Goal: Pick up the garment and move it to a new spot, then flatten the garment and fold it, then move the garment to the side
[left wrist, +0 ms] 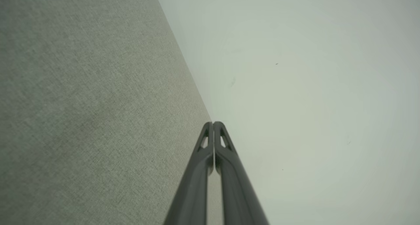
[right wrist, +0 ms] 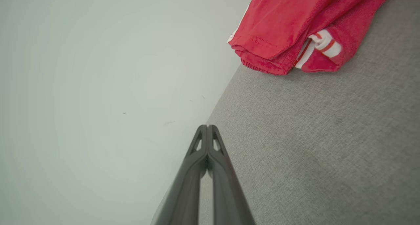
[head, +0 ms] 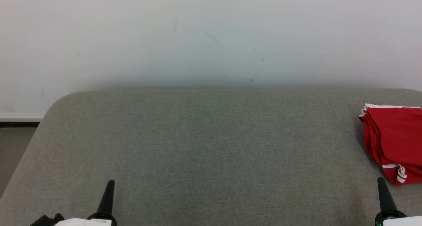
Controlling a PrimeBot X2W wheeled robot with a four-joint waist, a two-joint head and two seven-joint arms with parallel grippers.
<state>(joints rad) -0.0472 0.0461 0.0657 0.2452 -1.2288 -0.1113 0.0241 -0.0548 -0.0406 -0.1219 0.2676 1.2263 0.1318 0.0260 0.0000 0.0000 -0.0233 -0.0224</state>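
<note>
Resting at the near edge of the worktop (head: 211, 146), my left fingers (head: 109, 186) and right fingers (head: 381, 183) are pressed together, holding nothing. Farther back, at its right edge, the red garment (head: 395, 137) lies folded, so I judge the task essentially done.

Grey fabric table (head: 211, 146), rounded corner at left of frame. Red garment (head: 394, 140) w/ white trim lies folded on it, right edge, mid-height.

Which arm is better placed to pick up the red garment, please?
Probably the right: the right gripper sits close to the red garment; the left gripper is far across the table.
</note>
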